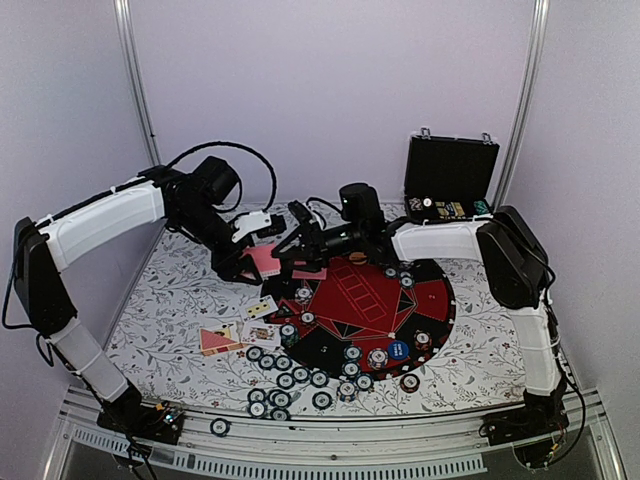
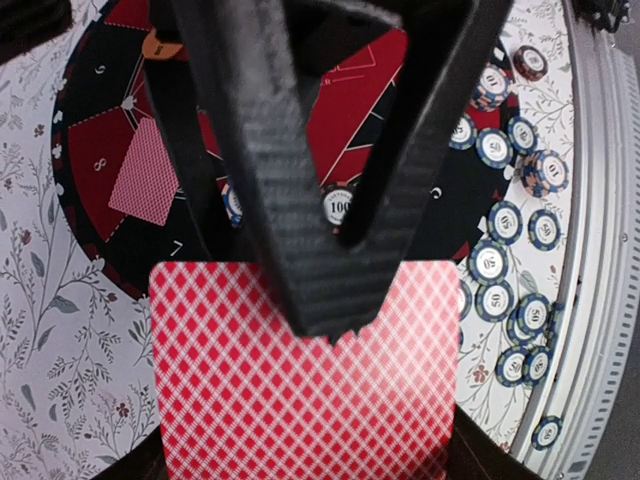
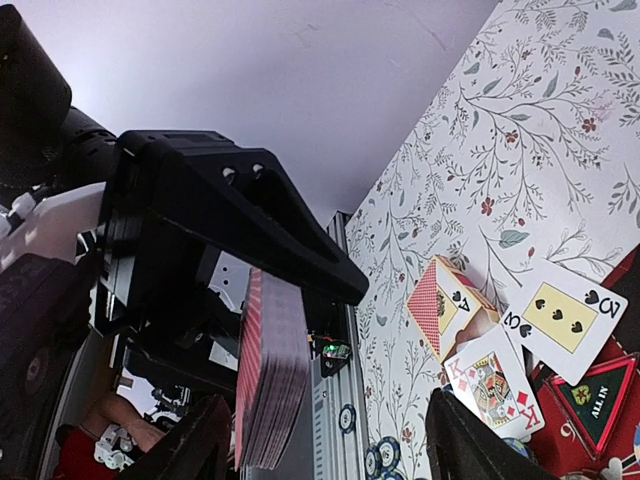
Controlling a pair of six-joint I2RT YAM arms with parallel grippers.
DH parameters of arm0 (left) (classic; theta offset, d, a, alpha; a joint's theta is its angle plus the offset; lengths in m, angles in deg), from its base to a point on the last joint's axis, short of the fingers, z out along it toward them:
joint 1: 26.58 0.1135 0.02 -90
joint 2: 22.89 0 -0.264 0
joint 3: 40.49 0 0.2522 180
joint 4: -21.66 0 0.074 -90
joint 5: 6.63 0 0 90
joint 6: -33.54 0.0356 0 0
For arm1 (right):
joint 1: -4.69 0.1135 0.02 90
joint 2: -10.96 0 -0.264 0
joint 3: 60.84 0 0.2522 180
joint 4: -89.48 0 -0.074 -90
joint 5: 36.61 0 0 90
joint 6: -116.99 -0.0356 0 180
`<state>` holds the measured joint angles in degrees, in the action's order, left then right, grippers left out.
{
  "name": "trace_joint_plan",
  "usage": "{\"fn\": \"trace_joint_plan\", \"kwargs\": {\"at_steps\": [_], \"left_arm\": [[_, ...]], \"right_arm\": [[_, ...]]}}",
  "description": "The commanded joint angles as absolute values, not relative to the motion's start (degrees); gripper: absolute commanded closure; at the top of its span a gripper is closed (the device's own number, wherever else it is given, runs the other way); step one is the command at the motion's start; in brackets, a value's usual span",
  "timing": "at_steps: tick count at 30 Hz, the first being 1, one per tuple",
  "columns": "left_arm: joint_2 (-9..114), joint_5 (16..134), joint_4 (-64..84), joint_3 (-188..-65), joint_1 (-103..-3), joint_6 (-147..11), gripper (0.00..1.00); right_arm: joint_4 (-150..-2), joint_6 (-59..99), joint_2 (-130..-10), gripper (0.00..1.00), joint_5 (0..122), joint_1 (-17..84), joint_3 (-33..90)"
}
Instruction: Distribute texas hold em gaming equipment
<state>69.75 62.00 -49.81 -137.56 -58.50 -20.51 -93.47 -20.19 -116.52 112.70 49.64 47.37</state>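
My left gripper [image 1: 250,262] [image 2: 330,310] is shut on a thick deck of red-backed playing cards [image 1: 266,260] [image 2: 300,390] [image 3: 270,385], held above the left rim of the mat. My right gripper [image 1: 290,245] [image 3: 330,450] stands open right beside it, the deck's edge inside the gap close to one fingertip. One card lies face down on the mat [image 2: 145,172] [image 1: 308,272]. Face-up cards [image 1: 262,305] [image 3: 560,315] and a king [image 3: 495,380] lie left of the mat. Poker chips [image 1: 285,375] [image 2: 500,265] are scattered along the mat's near edge.
The round red-and-black mat [image 1: 420,300] fills the table's middle. A card box [image 1: 220,340] [image 3: 445,305] lies at the left. The open black case [image 1: 450,185] stands at the back right. A blue disc [image 1: 398,350] sits on the mat; one chip [image 1: 219,427] rests by the front rail.
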Motion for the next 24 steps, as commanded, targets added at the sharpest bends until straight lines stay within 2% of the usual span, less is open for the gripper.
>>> {"fn": "trace_joint_plan", "kwargs": {"at_steps": [1,14,24], "left_arm": [[70.98,61.76,-48.25,-139.73,-59.86,-20.51,0.8],[72.34,62.95,-46.74,-140.3,-60.68,-20.46,0.8],[72.1,63.57,-46.24,-139.79,-60.72,-20.25,0.81]], "right_arm": [[-93.22,-21.08,-118.58,0.3,114.15,50.95,51.08],[-93.48,-24.89,-122.35,0.37,114.28,51.55,53.47],[-93.36,-27.13,-122.93,0.53,114.41,50.28,52.6]]}}
